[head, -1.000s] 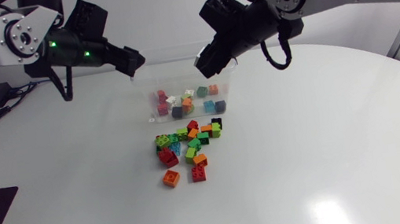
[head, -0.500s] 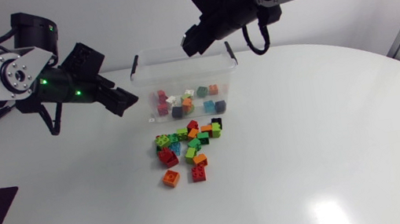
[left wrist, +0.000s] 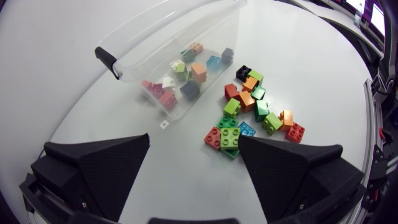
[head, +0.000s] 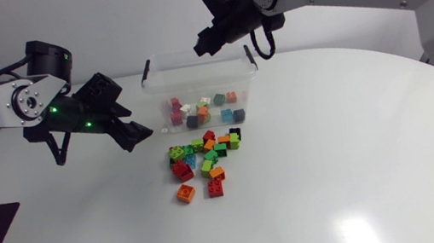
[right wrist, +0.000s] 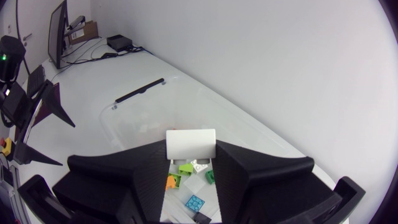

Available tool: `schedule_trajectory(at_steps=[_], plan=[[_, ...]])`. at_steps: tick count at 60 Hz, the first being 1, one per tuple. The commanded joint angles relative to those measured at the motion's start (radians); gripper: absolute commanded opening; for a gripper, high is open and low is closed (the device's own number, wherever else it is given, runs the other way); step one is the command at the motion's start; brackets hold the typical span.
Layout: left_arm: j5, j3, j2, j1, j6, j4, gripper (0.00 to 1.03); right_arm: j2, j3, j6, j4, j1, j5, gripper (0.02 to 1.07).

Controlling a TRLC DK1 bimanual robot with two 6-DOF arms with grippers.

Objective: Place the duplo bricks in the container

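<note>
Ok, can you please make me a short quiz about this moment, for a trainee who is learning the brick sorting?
1. True or false: the left gripper is shut on something.
2. What colour is the brick between the fingers of the right gripper? A red, B white, C black.
3. Fill the gap: the loose bricks lie in a pile on the ____, beside the container.
Key: 1 false, it is open and empty. 2 B. 3 table.
</note>
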Motion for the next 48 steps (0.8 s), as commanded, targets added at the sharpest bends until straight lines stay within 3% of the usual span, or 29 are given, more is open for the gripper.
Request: schedule_trajectory(at_steps=[1, 7, 10, 15, 18, 34, 48], plan=[[0.015, -0.026, 0.041, -0.005, 0.038, -0.012, 0.99, 0.060, 0.066, 0.031, 0.006, -0.013, 0.014, 0.40], [0.015, -0.029, 0.069, -0.026, 0.063, -0.023, 0.99, 0.116, 0.137, 0.043, -0.017, -0.021, 0.017, 0.44], [0.015, -0.026, 0.081, -0.034, 0.075, -0.023, 0.99, 0.139, 0.171, 0.046, -0.040, -0.021, 0.024, 0.57], [0.015, -0.004, 0.118, -0.042, 0.089, -0.023, 0.99, 0.142, 0.178, 0.046, -0.048, -0.019, 0.030, 0.90], [0.015, 0.006, 0.132, -0.046, 0.101, -0.023, 0.99, 0.129, 0.172, 0.046, -0.052, -0.019, 0.030, 0.97], [0.037, 0.065, 0.215, -0.039, 0.139, -0.024, 0.99, -0.015, 0.016, 0.035, -0.036, -0.013, 0.020, 0.97], [0.049, 0.103, 0.270, -0.055, 0.139, -0.035, 0.99, -0.187, -0.225, 0.018, 0.024, -0.016, 0.002, 0.97]])
